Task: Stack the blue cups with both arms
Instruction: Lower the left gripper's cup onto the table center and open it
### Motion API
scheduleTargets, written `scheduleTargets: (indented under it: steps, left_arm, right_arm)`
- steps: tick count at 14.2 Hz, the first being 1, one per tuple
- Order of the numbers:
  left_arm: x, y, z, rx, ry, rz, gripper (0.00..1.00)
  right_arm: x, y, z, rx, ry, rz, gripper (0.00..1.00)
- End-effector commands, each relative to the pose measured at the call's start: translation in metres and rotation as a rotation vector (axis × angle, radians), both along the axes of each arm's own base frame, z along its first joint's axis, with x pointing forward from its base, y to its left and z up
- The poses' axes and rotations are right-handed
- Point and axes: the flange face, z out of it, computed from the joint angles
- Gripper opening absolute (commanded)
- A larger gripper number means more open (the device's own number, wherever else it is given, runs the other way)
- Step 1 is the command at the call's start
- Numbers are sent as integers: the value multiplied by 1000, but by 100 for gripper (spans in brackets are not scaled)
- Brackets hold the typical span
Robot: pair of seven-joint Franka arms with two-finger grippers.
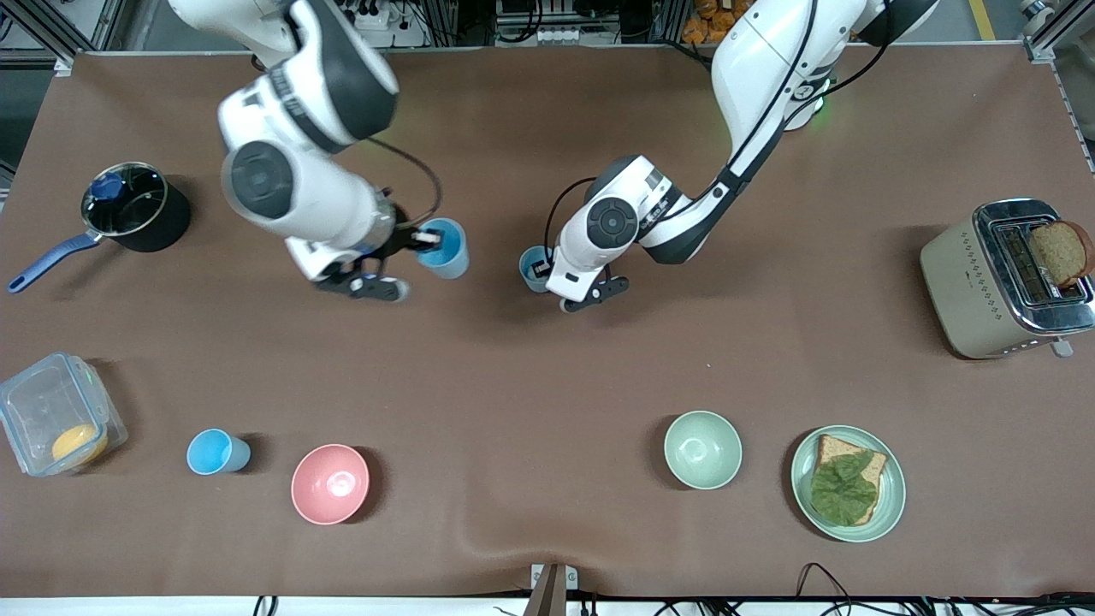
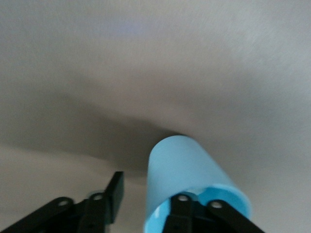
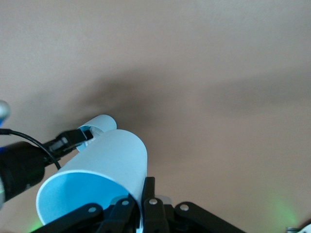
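My right gripper (image 1: 425,242) is shut on the rim wall of one pale blue cup (image 1: 446,248) and holds it tilted above the table's middle. In the right wrist view the fingers (image 3: 149,187) pinch that cup's wall (image 3: 112,155). The second blue cup (image 1: 532,265) stands on the table beside it, toward the left arm's end. My left gripper (image 1: 542,274) is open at this cup's rim. In the left wrist view one finger (image 2: 115,187) is outside the cup (image 2: 184,165) with a gap, and the other finger is inside. This cup also shows in the right wrist view (image 3: 103,122).
A brighter sky-blue cup (image 1: 217,452), a pink bowl (image 1: 330,483), a green bowl (image 1: 702,449) and a plate with a sandwich (image 1: 847,483) lie near the front edge. A clear box (image 1: 53,425), a black pot (image 1: 135,208) and a toaster (image 1: 1005,278) sit at the ends.
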Motion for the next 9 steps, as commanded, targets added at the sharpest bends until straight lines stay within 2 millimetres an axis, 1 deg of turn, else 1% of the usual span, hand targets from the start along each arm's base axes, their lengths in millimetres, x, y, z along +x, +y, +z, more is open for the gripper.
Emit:
scheduleTargets:
  steps: [1,2,3,4,5,6,7,8,9]
  left_arm:
    - [5,6,67,34,-32,82,100]
    - [5,11,92,50,-37,95,100]
    - [10,22,118,61,-47,103,100]
    - [9,30,141,74,-55,100,100]
    - [6,34,164,82,-67,92,100]
    - [12,49,184,92,-81,103,100]
    - [22,70,203,96,-97,124,100]
    - [33,92,220,92,-122,112,100]
    - [48,119,233,84,-151,64,100]
  right_arm:
    - [-9,-11,-8,0,-5,-34,0]
    - [-9,-9,-8,-1,-5,-32,0]
    - [-9,-8,-11,-1,-3,-32,0]
    - [-14,3,-14,-2,-5,-21,0]
    - [-22,21,-15,-2,-19,-26,0]
    - [-26,35,-20,-7,-32,-57,0]
    - [-32,50,-27,-8,-40,-62,0]
    - [-37,62,-35,-14,-41,-60,0]
    - [-44,75,-46,-25,-38,-51,0]
